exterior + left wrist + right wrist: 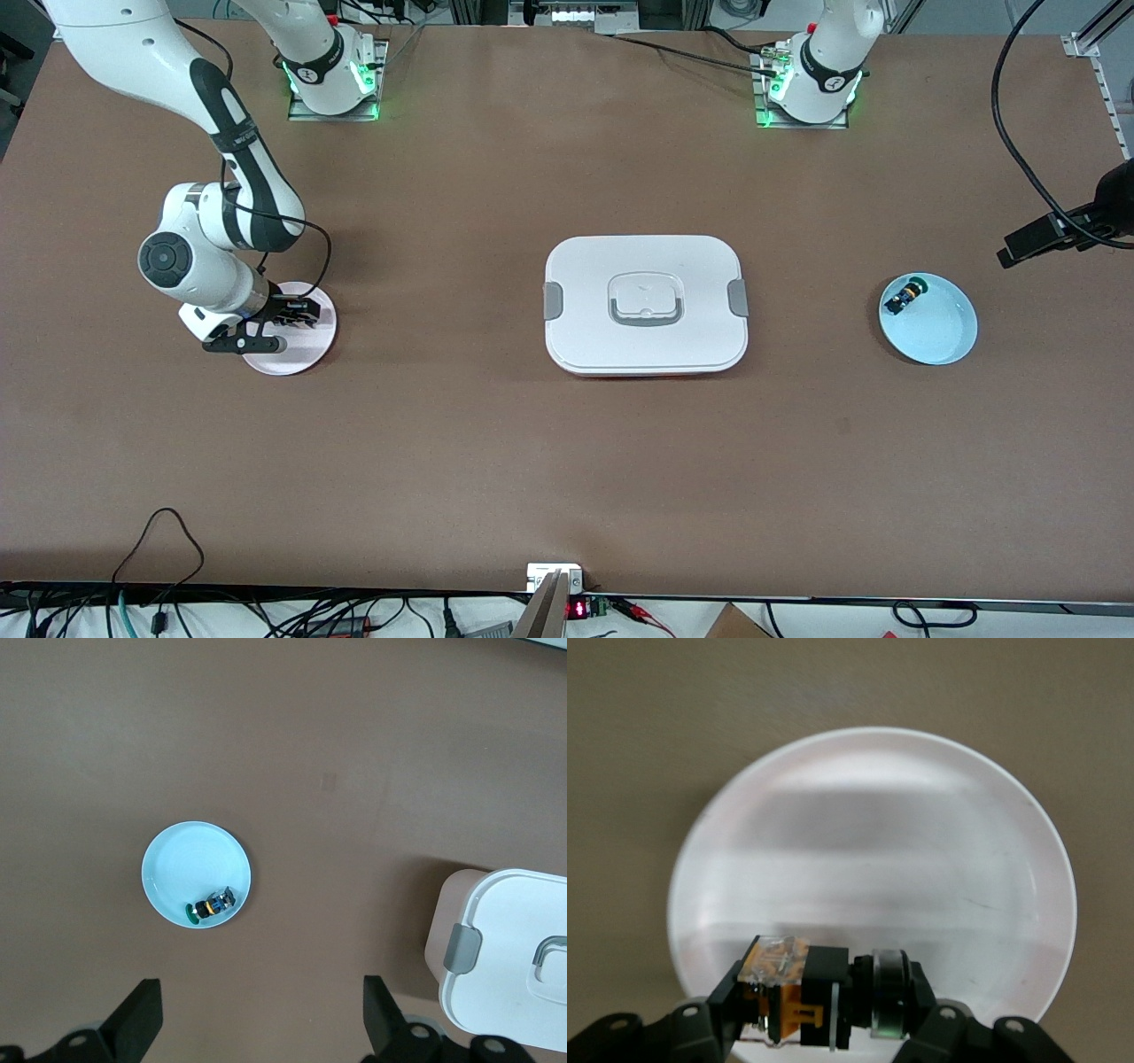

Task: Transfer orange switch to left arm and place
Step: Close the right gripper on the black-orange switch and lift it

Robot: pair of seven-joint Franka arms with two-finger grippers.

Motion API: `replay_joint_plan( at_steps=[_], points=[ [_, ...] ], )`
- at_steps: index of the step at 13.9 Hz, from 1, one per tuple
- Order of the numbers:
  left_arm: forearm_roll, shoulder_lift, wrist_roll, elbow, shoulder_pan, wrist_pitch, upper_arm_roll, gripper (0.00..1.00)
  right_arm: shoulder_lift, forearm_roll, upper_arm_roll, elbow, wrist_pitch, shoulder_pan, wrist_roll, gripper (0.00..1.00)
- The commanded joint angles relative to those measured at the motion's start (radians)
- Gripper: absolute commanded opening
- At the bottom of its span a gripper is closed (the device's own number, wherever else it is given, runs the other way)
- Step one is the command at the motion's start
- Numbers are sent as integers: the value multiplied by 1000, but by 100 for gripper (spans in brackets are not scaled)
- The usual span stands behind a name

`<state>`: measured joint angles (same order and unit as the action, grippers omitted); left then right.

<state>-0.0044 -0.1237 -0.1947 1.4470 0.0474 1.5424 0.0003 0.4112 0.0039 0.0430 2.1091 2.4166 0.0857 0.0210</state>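
Note:
The orange switch [799, 994], a small black block with an orange part, sits between the fingers of my right gripper [824, 1005], which is shut on it low over a white plate [921, 815]. In the front view this gripper [297, 315] is at the plate [306, 350] toward the right arm's end of the table. My left gripper [263, 1010] is open and empty, high over bare table, and shows at the edge of the front view [1032, 241]. The white box [646, 303] with grey latches lies mid-table between the two plates and also shows in the left wrist view [505, 957].
A light blue plate [939, 332] toward the left arm's end holds a small black part with a green cap [905, 295]; both show in the left wrist view, plate [186, 868] and part [211, 904]. Cables hang along the table's near edge.

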Motion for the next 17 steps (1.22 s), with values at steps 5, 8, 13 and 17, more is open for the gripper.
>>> replay_joint_plan(
  at_steps=[5, 8, 13, 17],
  points=[
    [6, 18, 46, 49, -6, -10, -5, 100, -83, 96, -66, -217, -307, 28, -18, 1],
    [-47, 18, 156, 35, -8, -54, -2, 100, -133, 100, -100, -268, -315, 49, -120, 1],
    [-326, 15, 163, 33, 15, -149, 78, 100, -150, 306, -124, -366, -310, 91, -401, 1],
    [-533, 1, 166, 88, 43, -200, 109, 100, -166, 486, -140, -368, -309, 97, -761, 1]
  ],
)
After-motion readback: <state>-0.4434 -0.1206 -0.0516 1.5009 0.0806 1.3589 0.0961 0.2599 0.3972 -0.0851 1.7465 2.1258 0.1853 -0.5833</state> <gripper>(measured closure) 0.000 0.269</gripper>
